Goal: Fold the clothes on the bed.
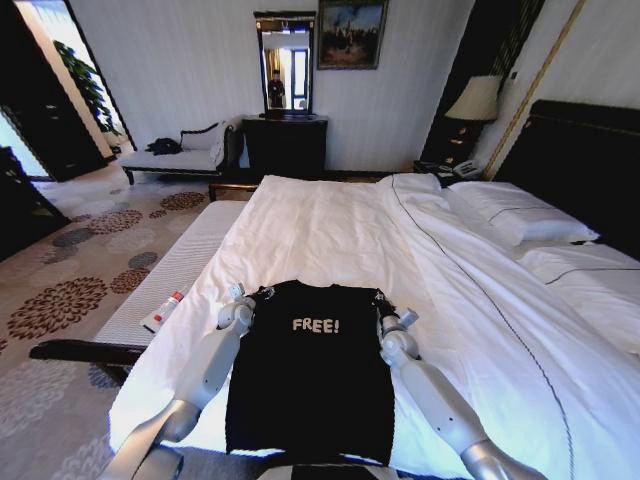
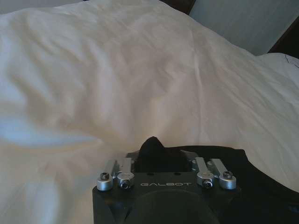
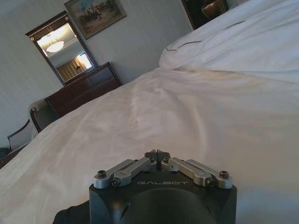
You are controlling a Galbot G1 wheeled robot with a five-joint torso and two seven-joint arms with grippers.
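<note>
The clothes, a black T-shirt (image 1: 310, 380) with white "FREE!" lettering, lie flat as a broad rectangle on the near end of the bed (image 1: 330, 220). My left gripper (image 1: 262, 293) sits at the shirt's far left corner. In the left wrist view this gripper (image 2: 152, 148) is closing on a raised pinch of the black fabric (image 2: 261, 186). My right gripper (image 1: 380, 298) rests at the far right corner. Its fingertips (image 3: 158, 154) meet, with no cloth showing between them; a bit of black cloth (image 3: 70, 215) lies beside the wrist.
White pillows (image 1: 520, 210) lie at the headboard on the right. A bench (image 1: 150, 300) along the bed's left holds a small red-and-white item (image 1: 165, 310). Farther off stand a chaise lounge (image 1: 180, 155), a dark dresser (image 1: 285, 140) with a mirror, and a lamp (image 1: 475, 100).
</note>
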